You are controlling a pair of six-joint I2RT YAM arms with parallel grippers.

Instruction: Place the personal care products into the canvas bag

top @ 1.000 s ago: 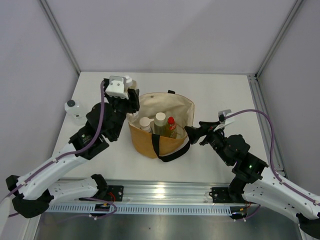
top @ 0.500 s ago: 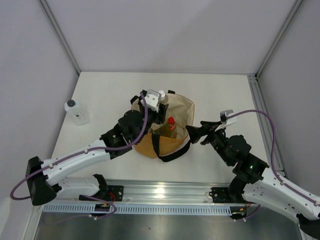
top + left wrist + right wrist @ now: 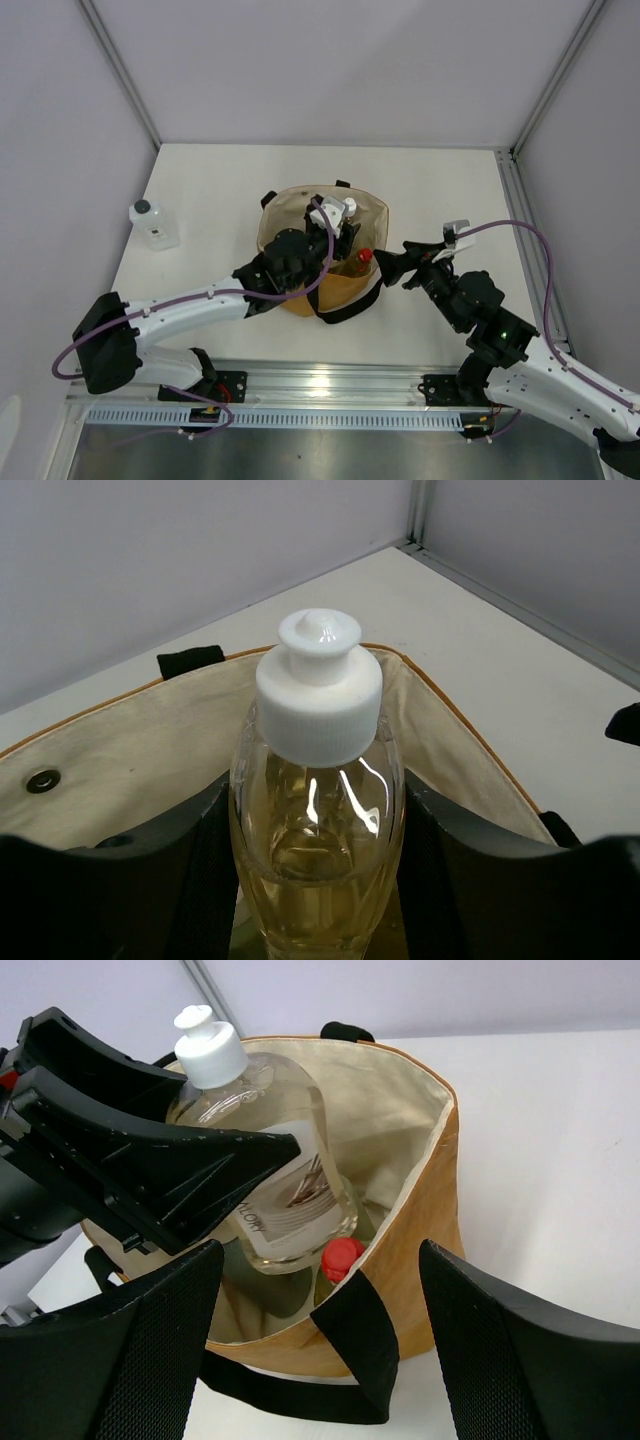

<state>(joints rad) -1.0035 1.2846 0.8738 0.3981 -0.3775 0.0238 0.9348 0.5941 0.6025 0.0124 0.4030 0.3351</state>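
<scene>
Bottle of amber liquid with white cap (image 3: 270, 1150) is upright over the open mouth of the canvas bag (image 3: 440, 1200), its lower part below the rim. The left gripper (image 3: 318, 810) clamps it on both sides. A yellow bottle with red cap (image 3: 342, 1257) stands inside the bag beneath. The right gripper (image 3: 393, 268) is just beside the bag's right wall, spread wide and holding nothing. A clear square bottle with black cap (image 3: 153, 224) stands well apart at the left edge of the white tabletop (image 3: 430, 190). Pale grey walls (image 3: 330, 70) enclose it, and an aluminium rail (image 3: 330, 385) runs along the near edge.
</scene>
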